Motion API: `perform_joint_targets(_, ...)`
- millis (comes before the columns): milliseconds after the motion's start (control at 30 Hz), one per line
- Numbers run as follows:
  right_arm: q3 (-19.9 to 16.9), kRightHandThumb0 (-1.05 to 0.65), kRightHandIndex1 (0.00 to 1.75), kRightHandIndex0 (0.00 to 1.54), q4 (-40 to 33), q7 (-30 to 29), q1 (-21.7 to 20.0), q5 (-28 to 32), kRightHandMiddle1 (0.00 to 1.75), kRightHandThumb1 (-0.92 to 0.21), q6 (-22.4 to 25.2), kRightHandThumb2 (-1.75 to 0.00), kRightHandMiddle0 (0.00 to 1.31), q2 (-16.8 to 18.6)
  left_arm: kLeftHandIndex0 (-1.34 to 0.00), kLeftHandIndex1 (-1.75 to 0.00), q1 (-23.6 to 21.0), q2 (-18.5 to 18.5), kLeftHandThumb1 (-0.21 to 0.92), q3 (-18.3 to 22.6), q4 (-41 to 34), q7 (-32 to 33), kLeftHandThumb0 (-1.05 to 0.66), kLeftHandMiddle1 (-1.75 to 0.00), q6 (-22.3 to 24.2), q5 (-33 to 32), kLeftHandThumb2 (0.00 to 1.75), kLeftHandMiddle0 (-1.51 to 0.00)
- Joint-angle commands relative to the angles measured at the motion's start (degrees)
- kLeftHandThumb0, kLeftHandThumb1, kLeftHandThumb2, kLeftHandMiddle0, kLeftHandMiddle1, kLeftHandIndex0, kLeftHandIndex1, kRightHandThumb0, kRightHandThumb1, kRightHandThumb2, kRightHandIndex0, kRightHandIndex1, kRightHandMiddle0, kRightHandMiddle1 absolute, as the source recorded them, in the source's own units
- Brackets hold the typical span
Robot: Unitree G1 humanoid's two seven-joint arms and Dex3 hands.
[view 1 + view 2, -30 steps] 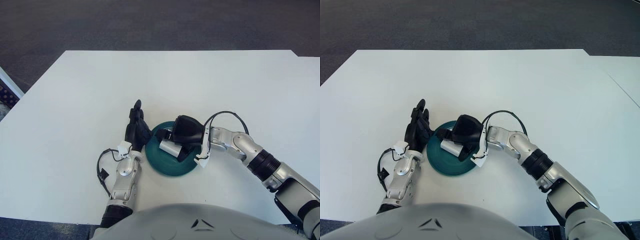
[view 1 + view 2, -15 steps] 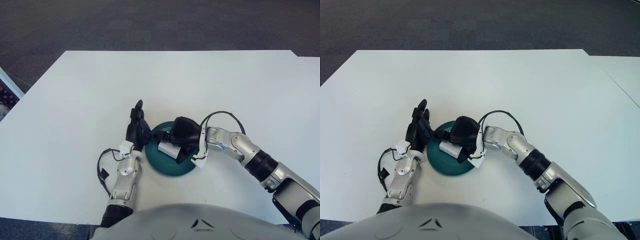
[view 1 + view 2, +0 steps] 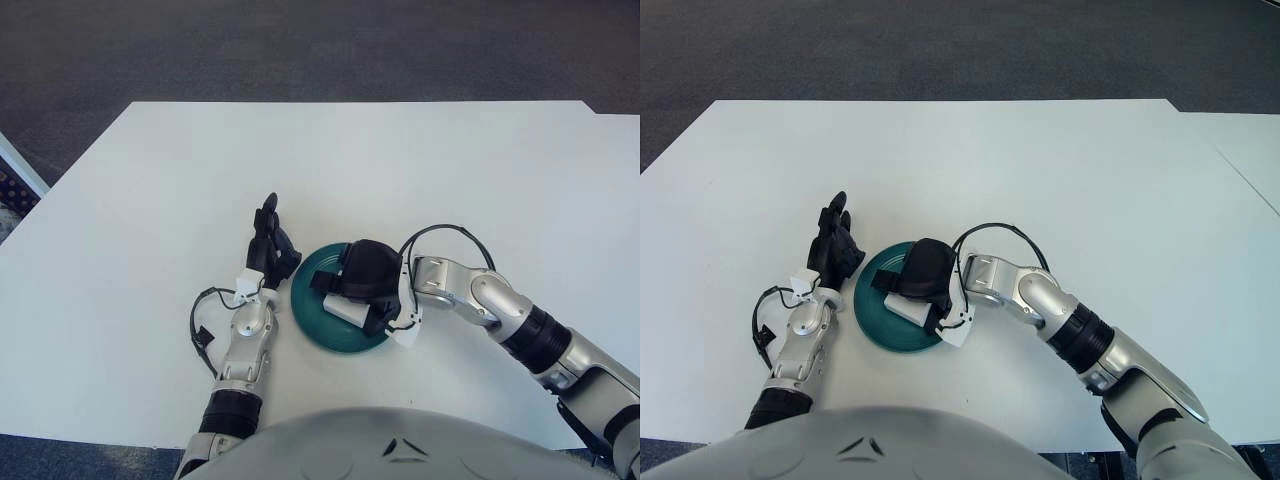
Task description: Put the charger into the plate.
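Note:
A dark green plate (image 3: 322, 322) sits near the table's front edge, just before my body. My right hand (image 3: 365, 280) hovers over the plate's middle, its black fingers curled around a white charger (image 3: 342, 308) held low inside the plate. Whether the charger touches the plate I cannot tell. My left hand (image 3: 270, 243) stands just left of the plate with its fingers stretched out and holding nothing; a small gap separates it from the rim (image 3: 858, 300).
The white table (image 3: 400, 170) stretches wide to the back and both sides. Dark carpet (image 3: 300, 50) lies beyond its far edge. A second table's corner (image 3: 1250, 150) shows at the right. Black cables loop at both wrists.
My right hand has carried the charger a little toward the front edge and lower over the plate's middle. My left hand has shifted slightly left and away from the plate's rim.

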Motion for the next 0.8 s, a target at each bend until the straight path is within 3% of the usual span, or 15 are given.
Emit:
perform_joint_targets(0,2.3,-0.95,0.68,0.18,-2.3,13.2,0.8,-4.2,0.61,-0.92,1.6,-0.95,0.03,-2.9,0.00,-0.40,1.3,-0.4,0.92,0.8,5.7,2.6,-1.05,0.00,3.0,2.0,1.10,-0.13)
perform_joint_targets(100,2.5,-0.99,0.23,0.13,-2.5,16.2,-0.7,-2.6,0.30,-0.92,1.8,-1.03,0.01,-2.1,0.00,-0.40,0.7,-0.8,0.92,0.3,5.9,2.0,-1.05,0.00,2.7,2.2,1.10,-0.12)
perform_joint_targets(200,1.3,-1.03,0.08,0.07,-3.1,17.1,-1.2,0.9,0.11,-0.92,2.2,-1.07,0.00,-1.6,0.00,-0.39,0.3,-0.3,0.92,0.3,6.1,0.1,-1.05,0.00,2.6,1.3,1.10,-0.11)
perform_joint_targets(433,-2.9,-1.05,0.01,0.00,-2.6,12.7,2.9,8.9,0.01,-0.92,2.8,-1.04,0.00,-1.3,0.00,-0.33,-1.2,0.8,0.92,3.2,8.4,-2.7,-1.03,0.00,3.9,-2.4,1.10,-0.09)
perform_joint_targets(533,-4.5,-1.05,0.00,0.00,-1.8,8.2,5.4,10.4,0.00,-0.92,1.0,-1.03,0.00,-2.3,0.00,-0.29,-3.3,1.3,0.92,5.7,13.9,-3.2,-1.03,0.00,3.9,-4.3,1.11,-0.08)
perform_joint_targets(767,-6.0,-1.05,0.00,0.00,2.7,-0.6,6.5,10.7,0.00,-0.92,-2.9,-1.02,0.00,-1.6,0.00,-0.22,-4.9,-0.4,0.92,7.9,15.9,0.1,-1.02,0.00,5.4,-4.4,1.12,-0.08)
